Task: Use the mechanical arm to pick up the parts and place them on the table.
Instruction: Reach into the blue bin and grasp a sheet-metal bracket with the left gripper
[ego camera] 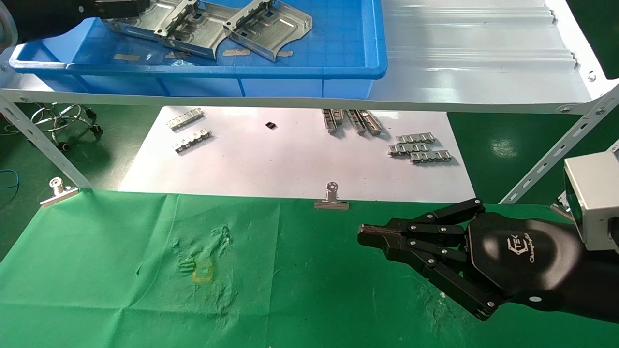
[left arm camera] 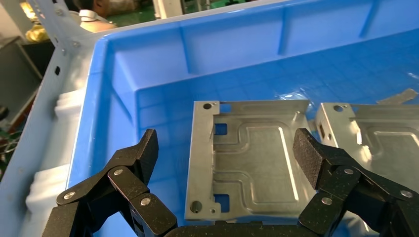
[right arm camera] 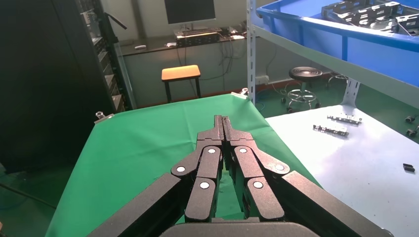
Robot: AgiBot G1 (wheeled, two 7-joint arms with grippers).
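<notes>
Several silvery stamped parts (ego camera: 268,26) lie in a blue bin (ego camera: 290,72) on the shelf. My left gripper (ego camera: 121,7) reaches into the bin at the far left. In the left wrist view it (left arm camera: 227,145) is open, its fingers (left arm camera: 143,153) spread on either side of one part (left arm camera: 247,158), just above it and not touching. A second part (left arm camera: 380,133) lies beside it. My right gripper (ego camera: 367,234) is shut and empty, parked high over the green cloth table (ego camera: 314,299); it also shows in the right wrist view (right arm camera: 222,121). A yellow mark (ego camera: 203,275) sits on the cloth.
A white sheet (ego camera: 290,164) behind the cloth holds small toothed strips (ego camera: 420,147). Binder clips (ego camera: 331,198) pin the cloth's far edge. The grey ribbed shelf (ego camera: 483,58) overhangs the sheet, with slanted struts (ego camera: 546,164) at both sides.
</notes>
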